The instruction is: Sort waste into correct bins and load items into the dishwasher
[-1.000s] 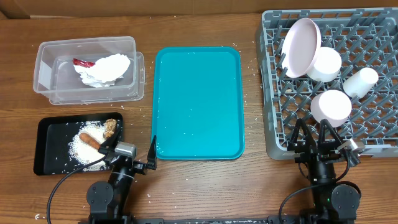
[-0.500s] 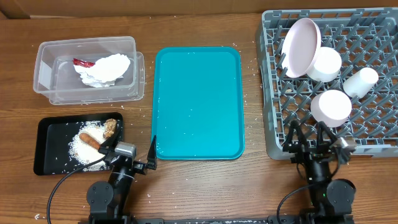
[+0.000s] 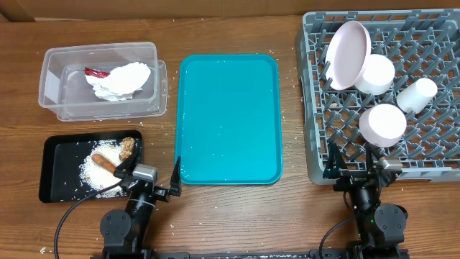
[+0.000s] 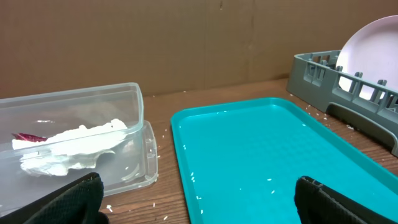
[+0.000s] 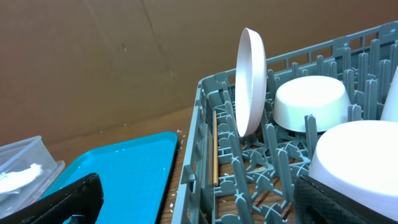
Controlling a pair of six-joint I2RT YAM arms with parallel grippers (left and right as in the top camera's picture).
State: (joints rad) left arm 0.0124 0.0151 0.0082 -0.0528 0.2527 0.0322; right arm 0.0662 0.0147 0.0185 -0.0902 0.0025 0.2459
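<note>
The clear tub (image 3: 100, 101) at the back left holds the red wrapper (image 3: 95, 72) and the white napkin (image 3: 118, 79). In the black tray (image 3: 57, 169) lie rice (image 3: 92, 173), the carrot-like stick (image 3: 103, 161) and the brown chunk (image 3: 129, 147). The grey rack (image 3: 431, 162) carries the tilted plate (image 3: 348, 44), two bowls (image 3: 376, 73) (image 3: 383, 122) and the cup (image 3: 417, 93). My left gripper (image 3: 149, 173) is open and holds nothing, between the black tray and the teal tray. At the rack's front left corner my right gripper (image 3: 353, 167) is also open with nothing in it.
A teal tray (image 3: 228, 119) with a few rice grains lies mid-table. Loose rice dots the wood around it. A thin wooden stick (image 5: 216, 146) lies inside the rack near its left wall. Brown cardboard (image 4: 186, 43) backs the table.
My right gripper has sunk a little and turned, still at the rack's front edge. The left arm has not moved.
</note>
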